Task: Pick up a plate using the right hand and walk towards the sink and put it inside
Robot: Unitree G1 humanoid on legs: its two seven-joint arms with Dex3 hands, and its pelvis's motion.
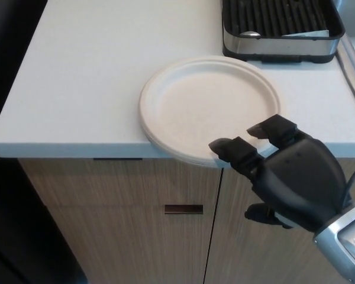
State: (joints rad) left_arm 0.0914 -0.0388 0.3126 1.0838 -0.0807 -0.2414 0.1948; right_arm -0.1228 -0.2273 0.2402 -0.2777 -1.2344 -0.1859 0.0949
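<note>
A white paper plate (204, 103) lies flat on the white counter (94, 77), its near rim hanging slightly over the counter's front edge. My right hand (281, 174) comes in from the lower right, open, with two fingers (236, 151) spread over the plate's near right rim and the thumb lower, below the counter edge. The fingers sit at the rim without closing on it. Only a strip of the sink (354, 53) shows at the right edge. My left hand is out of the picture.
A black and steel dish rack (281, 26) stands at the back right, just behind the plate. Below the counter are wood-grain cabinet doors (136, 219) with a dark handle slot. A dark gap runs along the left side.
</note>
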